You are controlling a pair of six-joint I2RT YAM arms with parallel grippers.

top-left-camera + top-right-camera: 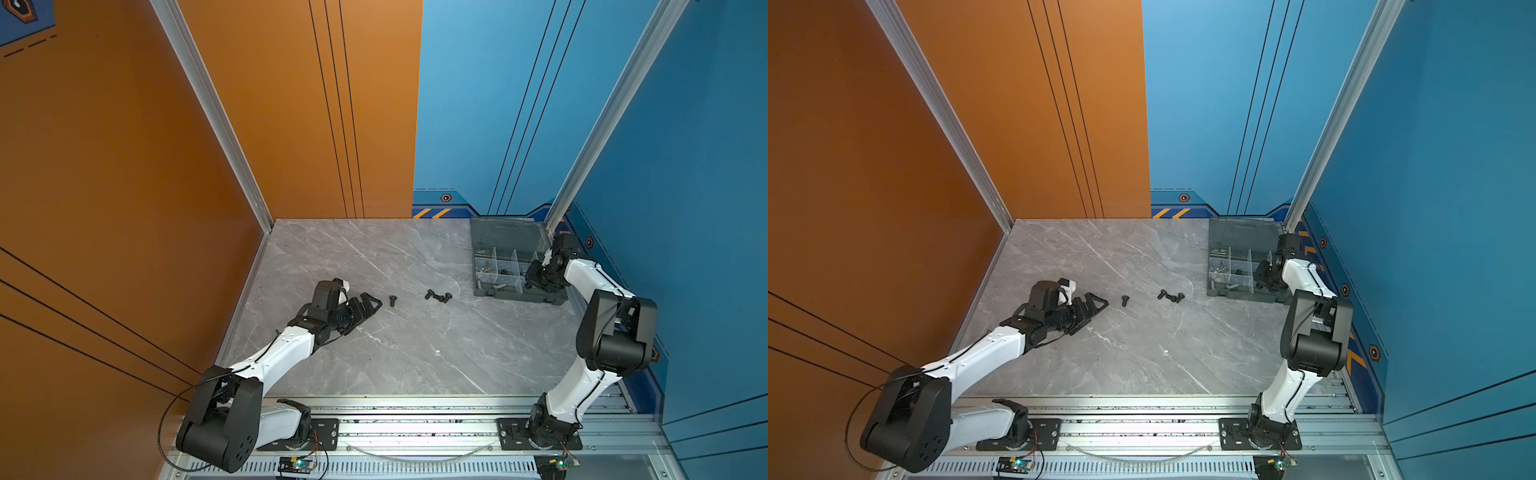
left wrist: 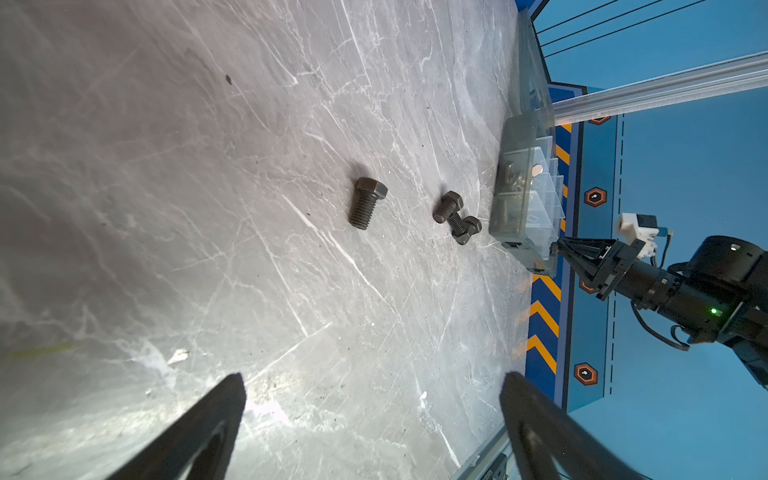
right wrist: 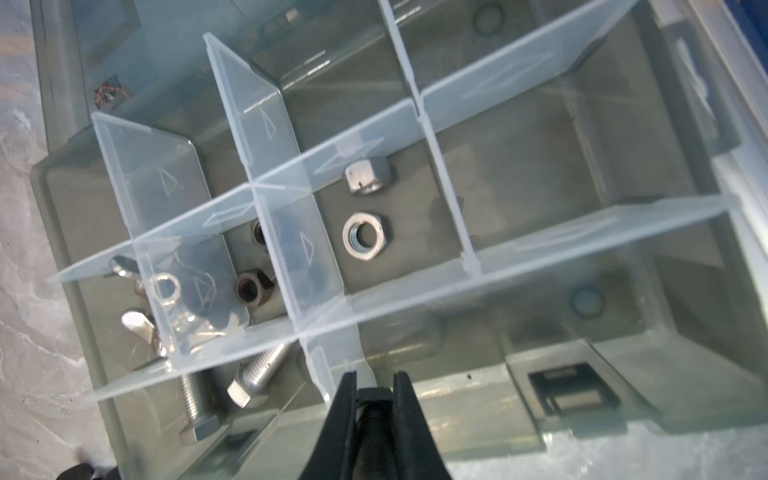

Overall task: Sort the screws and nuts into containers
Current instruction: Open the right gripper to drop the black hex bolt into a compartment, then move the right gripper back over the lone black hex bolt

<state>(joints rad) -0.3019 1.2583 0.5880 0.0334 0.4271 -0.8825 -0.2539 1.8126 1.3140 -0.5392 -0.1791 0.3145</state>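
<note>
The right end effector (image 3: 375, 376) hangs just above the front edge of the organiser box (image 3: 457, 401). Its fingers are nearly together, clamped on a dark fastener (image 3: 374, 409) too shadowed to name. The left end effector (image 2: 372, 377), well apart from the box, is spread wide and holds nothing above the desk (image 1: 374, 353). Between it and the box lie a lone black screw (image 2: 368, 203) and a touching cluster of three black screws (image 2: 457, 220). Inside the box, silver hex nuts (image 3: 366, 237), black nuts (image 3: 249, 286), wing nuts (image 3: 137, 324) and silver bolts (image 3: 257, 376) sit in separate compartments. The clear dividers (image 3: 266, 108) carry embossed triangles and blur the wing nuts.
</note>
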